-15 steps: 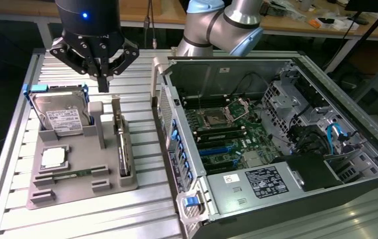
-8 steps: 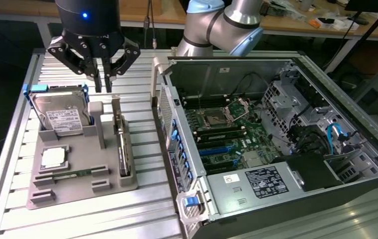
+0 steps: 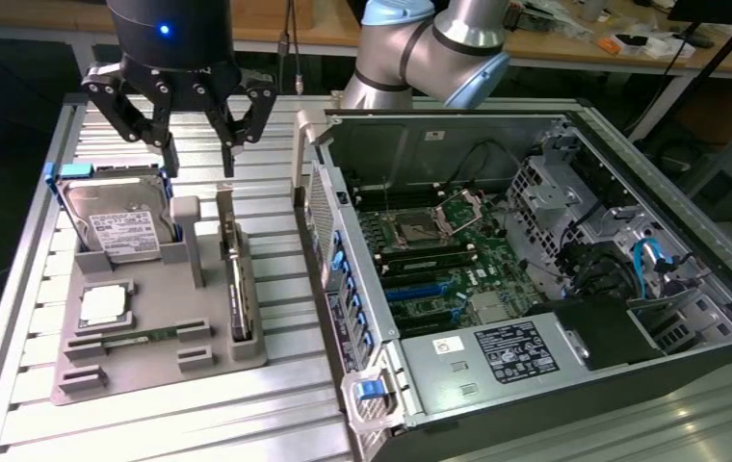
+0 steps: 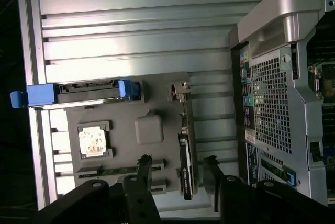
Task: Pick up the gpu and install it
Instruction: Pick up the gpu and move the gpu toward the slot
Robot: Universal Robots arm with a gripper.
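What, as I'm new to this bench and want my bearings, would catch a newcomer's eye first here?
The open grey metal computer case with its green motherboard bare dominates the exterior view's right. On that view's left, the black gripper hangs open above a grey holder tray, where the thin dark gpu card stands on edge near a silver hard drive in a blue frame.

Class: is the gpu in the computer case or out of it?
Out: the gpu stands on edge in the gray holder.
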